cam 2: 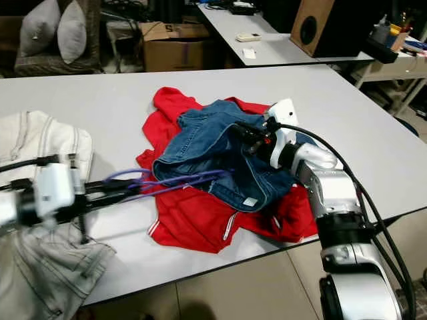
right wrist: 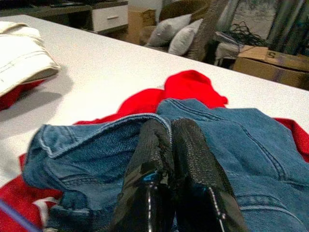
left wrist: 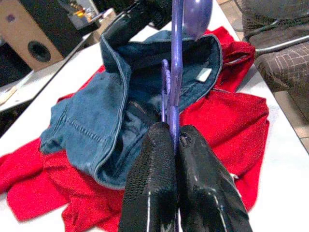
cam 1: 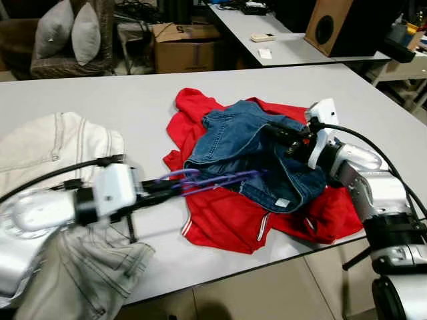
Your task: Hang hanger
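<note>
Left eye view: your left gripper has its fingers pressed together on the purple hanger, which sticks out rightward, on edge over the white table and the clothes. Its far end reaches into the open waistband of the blue jeans. The jeans lie crumpled on a red garment mid-table. Your right gripper is at the jeans' upper fold; in the right wrist view its fingers are closed on the denim edge, holding the waistband up.

Handling, as a judgement: the hanger is thin plastic, light, stiff but a bit springy, and smooth, so it may twist in the pinch. The left wrist view shows the fingers clamped on a narrow bar, so grip is small. Keep hold near the neck where it resists rotation. The jeans are heavy, floppy and thick at the seam; they will sag and drag the red garment. Take the denim at the waistband hem, not loose cloth.

A cream garment lies at the left edge, well apart from the jeans.
</note>
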Motion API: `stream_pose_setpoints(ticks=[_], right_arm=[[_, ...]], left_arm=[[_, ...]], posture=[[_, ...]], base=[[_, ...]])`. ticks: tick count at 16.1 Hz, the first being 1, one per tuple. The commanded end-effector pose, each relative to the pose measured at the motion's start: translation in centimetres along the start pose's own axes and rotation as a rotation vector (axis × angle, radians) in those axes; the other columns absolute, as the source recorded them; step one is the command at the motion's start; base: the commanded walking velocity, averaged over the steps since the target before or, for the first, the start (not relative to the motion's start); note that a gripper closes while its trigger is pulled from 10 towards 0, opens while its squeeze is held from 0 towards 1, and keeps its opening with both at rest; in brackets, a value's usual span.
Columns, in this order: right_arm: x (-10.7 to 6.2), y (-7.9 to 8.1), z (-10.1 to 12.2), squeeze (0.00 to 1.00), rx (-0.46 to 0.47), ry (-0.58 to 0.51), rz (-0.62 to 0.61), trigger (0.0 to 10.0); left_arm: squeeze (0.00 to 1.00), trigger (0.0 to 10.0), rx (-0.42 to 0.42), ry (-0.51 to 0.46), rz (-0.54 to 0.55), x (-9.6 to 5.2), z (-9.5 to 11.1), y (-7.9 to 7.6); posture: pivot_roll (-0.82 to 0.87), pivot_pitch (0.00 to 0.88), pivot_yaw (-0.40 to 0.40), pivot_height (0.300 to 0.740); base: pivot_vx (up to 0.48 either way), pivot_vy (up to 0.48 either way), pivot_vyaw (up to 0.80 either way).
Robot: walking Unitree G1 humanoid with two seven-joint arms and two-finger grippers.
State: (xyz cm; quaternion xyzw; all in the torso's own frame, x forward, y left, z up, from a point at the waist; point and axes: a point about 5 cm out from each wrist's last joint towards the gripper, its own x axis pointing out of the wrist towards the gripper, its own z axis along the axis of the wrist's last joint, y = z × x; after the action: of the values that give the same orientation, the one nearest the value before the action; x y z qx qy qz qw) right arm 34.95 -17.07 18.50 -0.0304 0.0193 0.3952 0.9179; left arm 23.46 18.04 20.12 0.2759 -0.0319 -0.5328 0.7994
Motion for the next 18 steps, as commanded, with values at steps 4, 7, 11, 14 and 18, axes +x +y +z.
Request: stream_pose_setpoints(ticks=[4, 7, 11, 14, 18], right_arm=[[-0.7, 1.0, 0.7, 0.00, -0.012, -0.021, 0.047, 0.0], [-0.6, 1.7, 0.7, 0.00, -0.003, -0.026, 0.059, 0.0], [-0.3, 2.2, 1.2, 0.00, -0.003, -0.037, 0.077, 0.0], [-0.2, 2.5, 1.4, 0.00, -0.002, -0.043, 0.092, 0.0], [-0.5, 2.8, 1.5, 0.00, -0.004, -0.041, 0.090, 0.0]], left_arm=[[0.00, 10.0, 0.048, -0.116, -0.008, 3.0, 0.9, 0.1], [0.00, 10.0, 0.075, -0.204, -0.046, 5.7, 1.6, -1.0], [0.00, 10.0, 0.164, -0.175, -0.010, 7.9, 0.1, -1.5], [0.00, 10.0, 0.268, -0.175, 0.045, 9.7, -0.1, -1.0], [0.00, 10.0, 0.294, -0.117, 0.017, 10.2, -1.6, -0.7]], posture=[[-0.01, 0.022, -0.035, 0.740], [-0.01, 0.024, -0.035, 0.740], [-0.01, 0.025, -0.038, 0.740], [-0.01, 0.021, -0.040, 0.740], [-0.02, 0.018, -0.023, 0.740]], base=[[0.000, 0.000, 0.00], [0.000, 0.000, 0.00], [0.000, 0.000, 0.00], [0.000, 0.000, 0.00], [0.000, 0.000, 0.00]])
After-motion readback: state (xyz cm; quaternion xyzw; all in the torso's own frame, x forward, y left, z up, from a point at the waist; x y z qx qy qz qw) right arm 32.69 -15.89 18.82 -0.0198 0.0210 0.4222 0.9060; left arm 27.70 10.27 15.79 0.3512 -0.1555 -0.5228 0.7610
